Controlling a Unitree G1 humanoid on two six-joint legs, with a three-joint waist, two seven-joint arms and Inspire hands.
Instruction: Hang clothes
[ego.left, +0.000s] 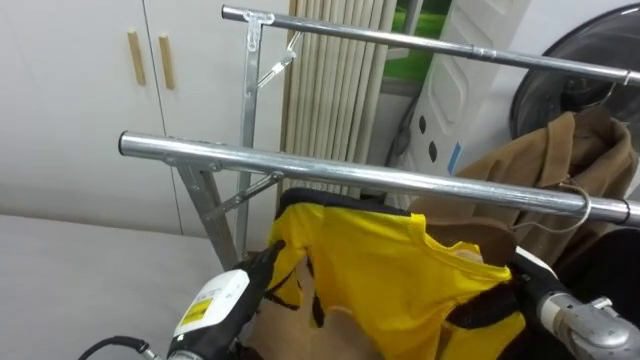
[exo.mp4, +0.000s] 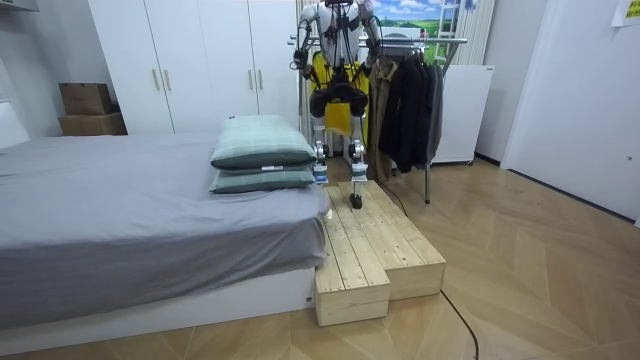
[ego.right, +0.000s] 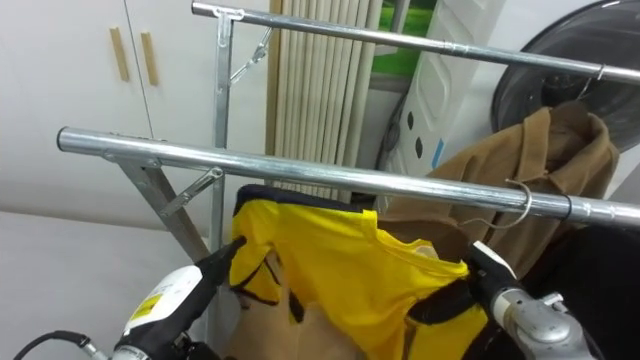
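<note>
Fingers at the cloth: my left hand (ego.left: 258, 275) is open beside one shoulder of the yellow shirt (ego.left: 380, 270), my right hand (ego.left: 495, 298) is opening at the other. The shirt hangs spread between them, just below the near rail (ego.left: 350, 175), a brown coat (ego.left: 560, 160) beside. I judge it light, limp, slippery; grip shoulder seams

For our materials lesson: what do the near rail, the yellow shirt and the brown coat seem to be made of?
The near rail: metal, probably polished steel, bright reflections; the yellow shirt: thin smooth knit, perhaps synthetic, soft folds; the brown coat: thicker matte fabric, possibly wool.
</note>
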